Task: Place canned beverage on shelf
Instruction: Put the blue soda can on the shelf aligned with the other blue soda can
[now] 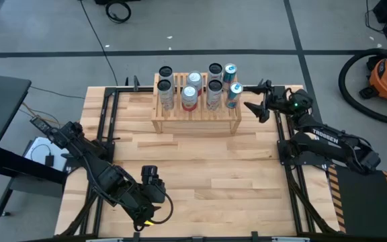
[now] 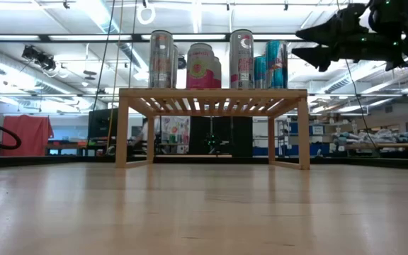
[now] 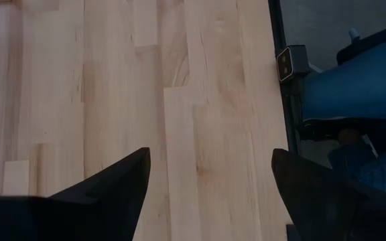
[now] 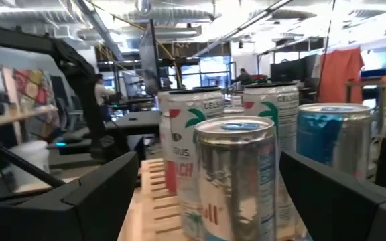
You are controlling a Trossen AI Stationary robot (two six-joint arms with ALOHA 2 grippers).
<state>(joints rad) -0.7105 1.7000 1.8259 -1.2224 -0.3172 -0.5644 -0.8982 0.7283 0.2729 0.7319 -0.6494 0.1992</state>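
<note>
- Shelf [image 1: 196,122]: set at the far middle of the bench [image 1: 200,181]; eight cans are stood on its slatted top.
- Blue can [image 1: 233,95]: placed upright at the shelf's right end; placement judged done.
- Right hand [image 1: 255,99]: spread, empty, just beside that can.
- Left hand [image 1: 150,180]: spread, empty, parked over the near bench.
- No can is seen off the shelf.

- In the low view, we see only the front cans [image 2: 200,66] on the shelf [image 2: 213,93]; those behind are mostly hidden.
- In the right wrist view, the nearest can [image 4: 236,177] is blurred and cut off below.
- A person's jeans [image 3: 354,94] run off the edge.
</note>
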